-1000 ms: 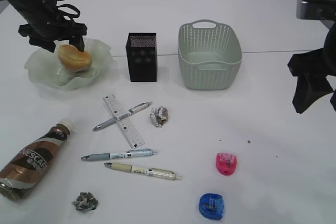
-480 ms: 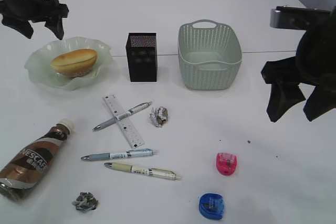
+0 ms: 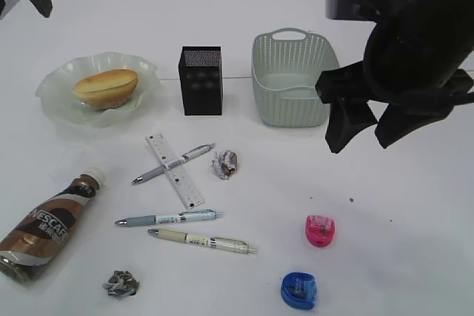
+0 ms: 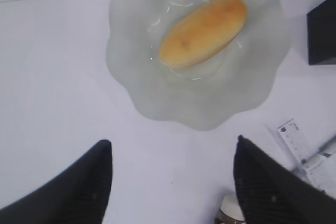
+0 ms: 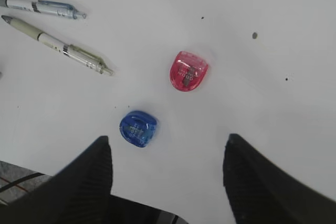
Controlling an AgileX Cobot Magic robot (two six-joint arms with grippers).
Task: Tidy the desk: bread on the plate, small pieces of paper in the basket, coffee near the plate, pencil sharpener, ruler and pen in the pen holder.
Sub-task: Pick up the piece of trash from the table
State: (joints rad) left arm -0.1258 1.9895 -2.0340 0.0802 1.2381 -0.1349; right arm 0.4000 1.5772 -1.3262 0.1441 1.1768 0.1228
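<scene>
The bread (image 3: 105, 86) lies on the pale green plate (image 3: 55, 101), also in the left wrist view (image 4: 203, 30). My left gripper (image 4: 173, 148) is open and empty, high above the table in front of the plate. My right gripper (image 3: 359, 142) is open and empty, raised in front of the basket (image 3: 295, 79); its view shows the pink sharpener (image 5: 188, 71) and blue sharpener (image 5: 138, 128) below. The ruler (image 3: 174, 170) and three pens (image 3: 169, 218) lie mid-table. Two paper balls (image 3: 224, 163) (image 3: 120, 283) lie loose. The coffee bottle (image 3: 48, 226) lies on its side at front left.
The black pen holder (image 3: 200, 81) stands between the plate and the basket. The table's front edge shows in the right wrist view (image 5: 31, 174), just below the blue sharpener.
The left gripper has let go of the bread on the plate and risen to the upper left. The right arm has swung left, toward the middle of the table.
</scene>
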